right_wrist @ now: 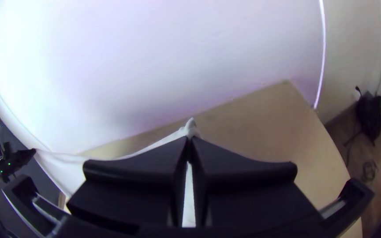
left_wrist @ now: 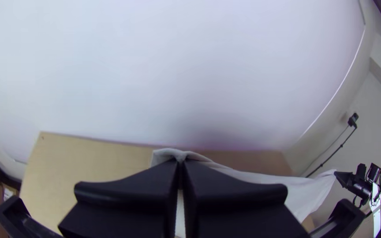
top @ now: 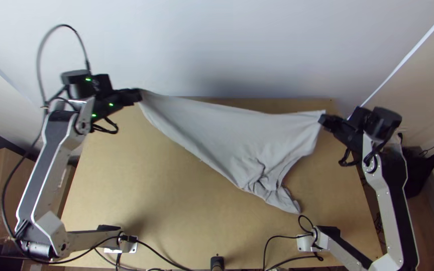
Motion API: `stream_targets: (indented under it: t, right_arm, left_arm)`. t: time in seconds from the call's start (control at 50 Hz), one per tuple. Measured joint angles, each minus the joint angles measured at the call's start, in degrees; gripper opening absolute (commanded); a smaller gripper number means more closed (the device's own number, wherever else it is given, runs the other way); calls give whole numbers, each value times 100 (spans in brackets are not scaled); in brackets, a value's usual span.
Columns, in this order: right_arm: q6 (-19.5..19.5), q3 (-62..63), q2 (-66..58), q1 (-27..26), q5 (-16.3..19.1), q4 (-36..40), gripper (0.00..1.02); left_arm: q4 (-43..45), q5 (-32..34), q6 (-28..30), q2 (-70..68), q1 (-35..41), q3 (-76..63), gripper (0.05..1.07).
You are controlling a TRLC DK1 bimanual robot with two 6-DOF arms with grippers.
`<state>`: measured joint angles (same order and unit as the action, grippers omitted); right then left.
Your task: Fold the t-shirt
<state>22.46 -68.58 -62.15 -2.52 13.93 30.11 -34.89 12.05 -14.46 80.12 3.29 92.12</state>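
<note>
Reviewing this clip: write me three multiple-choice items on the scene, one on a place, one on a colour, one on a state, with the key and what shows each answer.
1. Where is the bunched part of the t-shirt?
A) By the left arm's base
B) Beyond the table's far edge
C) On the side toward the right arm's base

2. What colour is the t-shirt?
A) Light grey
B) Dark blue
C) Red

3. What state is the t-shirt in?
A) Folded into a neat square
B) Stretched between the left gripper and the right gripper
C) Spread flat, held by neither gripper

Key:
1. C: in the top view, the creases gather there.
2. A: all three views show a pale, greyish cloth.
3. B: each gripper is shut on one end, with the upper edge drawn out between them.
</note>
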Motion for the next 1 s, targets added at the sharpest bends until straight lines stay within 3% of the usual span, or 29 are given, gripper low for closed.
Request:
stream_targets:
  t: [0.14, 0.32, 0.56, 1.0]
  right_arm:
    - [-35, -1051, -431, 511, -372, -293, 2]
    - [-459, -1982, -645, 975, -695, -761, 2]
    - [-798, -3034, -356, 1178, -704, -809, 2]
    - [-925, -3370, 1908, 1451, -660, -459, 2]
  left_arm:
    - [-321, -142, 17, -282, -317, 785, 8]
    - [-369, -291, 85, -750, -675, 1495, 7]
    - [-411, -289, 264, -1620, -1152, 1947, 7]
    - [-769, -229, 424, -3869, -1187, 1993, 7]
